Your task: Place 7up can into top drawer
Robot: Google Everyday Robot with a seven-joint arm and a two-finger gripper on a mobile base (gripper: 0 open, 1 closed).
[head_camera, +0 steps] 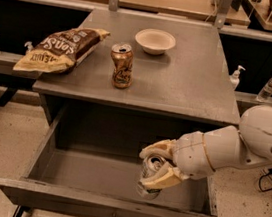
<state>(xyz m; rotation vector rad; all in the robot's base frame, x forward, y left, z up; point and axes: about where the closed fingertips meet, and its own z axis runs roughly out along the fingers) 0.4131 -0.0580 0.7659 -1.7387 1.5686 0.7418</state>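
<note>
Camera view, lower right of the frame: our gripper (157, 168) clamps the 7up can (148, 181) by its sides, tilted inside the open top drawer (87, 205). We judge it light, thin-walled, slick, easily dented; a mid-body hold suits it.

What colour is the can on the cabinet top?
Orange-gold can, camera view. The tool holds the 7up can inside the top drawer.

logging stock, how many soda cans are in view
2. The 7up can is held by the gripper inside the open top drawer, toward its right. The orange-gold can stands upright on the cabinet top, beside the chip bag. Others could hide behind the drawer front.
</note>
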